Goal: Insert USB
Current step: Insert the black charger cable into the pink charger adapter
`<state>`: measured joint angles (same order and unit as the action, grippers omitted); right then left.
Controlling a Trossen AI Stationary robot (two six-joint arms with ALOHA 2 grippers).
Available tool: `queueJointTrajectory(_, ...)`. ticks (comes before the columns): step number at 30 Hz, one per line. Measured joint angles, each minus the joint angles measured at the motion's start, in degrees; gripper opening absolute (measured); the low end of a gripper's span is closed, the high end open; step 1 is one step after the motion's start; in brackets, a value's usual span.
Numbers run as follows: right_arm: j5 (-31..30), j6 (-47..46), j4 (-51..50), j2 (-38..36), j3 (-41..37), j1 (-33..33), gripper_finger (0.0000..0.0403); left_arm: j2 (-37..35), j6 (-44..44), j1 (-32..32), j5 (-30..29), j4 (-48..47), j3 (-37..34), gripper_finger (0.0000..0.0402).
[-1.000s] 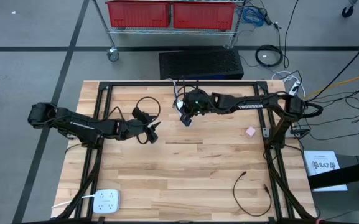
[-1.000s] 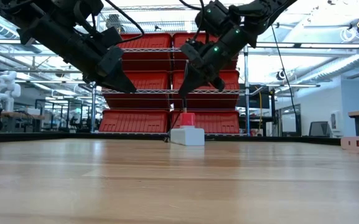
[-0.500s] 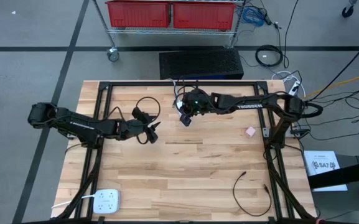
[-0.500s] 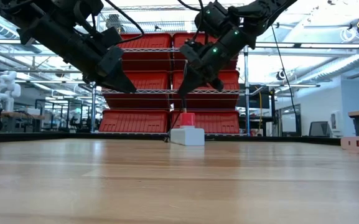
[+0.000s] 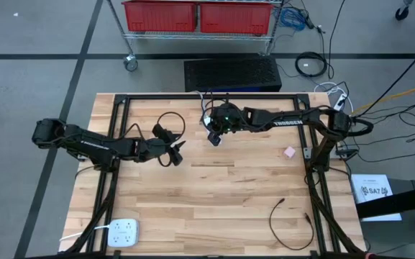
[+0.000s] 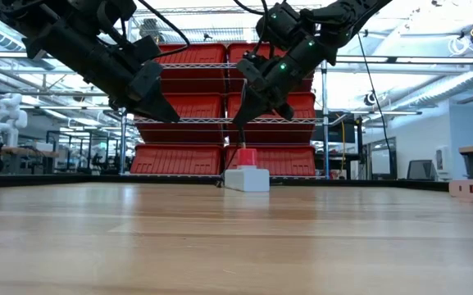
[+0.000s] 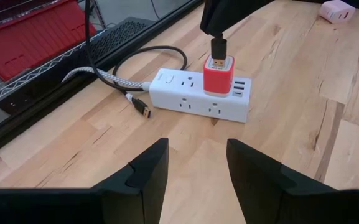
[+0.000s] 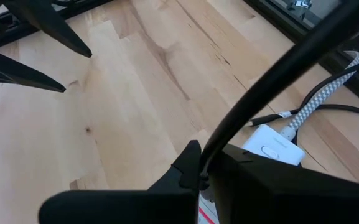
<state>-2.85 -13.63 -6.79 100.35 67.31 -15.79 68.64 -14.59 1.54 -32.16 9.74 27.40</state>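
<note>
Wooden planks make up the table (image 5: 221, 194), which stands on a grey floor with a wire rack of 2 red bins (image 5: 196, 14) beyond its far edge. From table height the same red bins (image 6: 220, 106) fill the shelves behind both arms.

Next in size are the 2 dark arms. From above, the left arm reaches in from the left side and its left gripper (image 5: 176, 153) hangs above the boards left of centre, its fingers (image 7: 148, 171) spread apart with nothing between them. The right arm stretches from the right side toward the far middle, where the right gripper (image 5: 215, 132) sits directly over the power strip (image 5: 214, 139). Its fingers are closed together on a black cable whose USB plug (image 7: 218, 47) points straight down, its metal tip at the top of the red charger (image 7: 219, 73); whether it is seated in the port cannot be told.

That white power strip (image 7: 201, 96) lies flat near the far edge, with the red charger plugged upright into it. A braided cord (image 7: 101, 78) runs off from the strip, and a loose USB end (image 7: 142, 107) lies on the wood just beside it.

Smaller things lie well apart: another white power strip (image 5: 123, 232) at the near left corner, a loose black cable (image 5: 286, 219) at the near right, and a small pink block (image 5: 289, 152) to the right
</note>
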Motion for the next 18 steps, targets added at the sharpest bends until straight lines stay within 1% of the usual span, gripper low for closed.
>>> queueJointTrajectory(18,0.2,1.1,-1.0,0.0,0.0,-0.4,0.0,0.0,-0.1,0.0,0.0,0.0,0.0,0.0169)
